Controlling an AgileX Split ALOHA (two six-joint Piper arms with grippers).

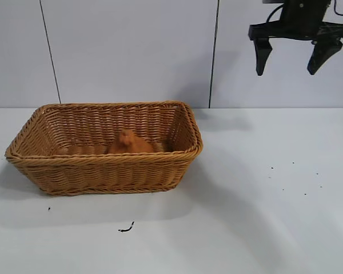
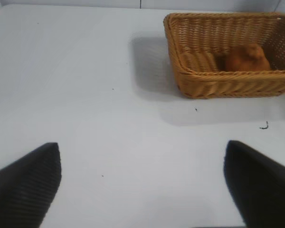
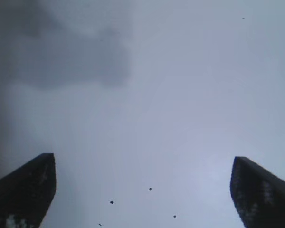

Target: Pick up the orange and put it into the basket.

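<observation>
The orange (image 1: 128, 142) lies inside the basket (image 1: 103, 165), near its front wall and right of centre; it also shows in the left wrist view (image 2: 247, 58) inside the basket (image 2: 213, 83). My right gripper (image 1: 291, 61) hangs open and empty high at the upper right, well away from the basket; in its own wrist view the gripper (image 3: 142, 190) has only bare table between its fingers. My left gripper (image 2: 142, 185) is open and empty over bare table, apart from the basket, and is out of the exterior view.
The white table (image 1: 263, 217) carries a small dark scrap (image 1: 126, 228) in front of the basket and several dark specks (image 1: 291, 177) at the right. A white panelled wall stands behind.
</observation>
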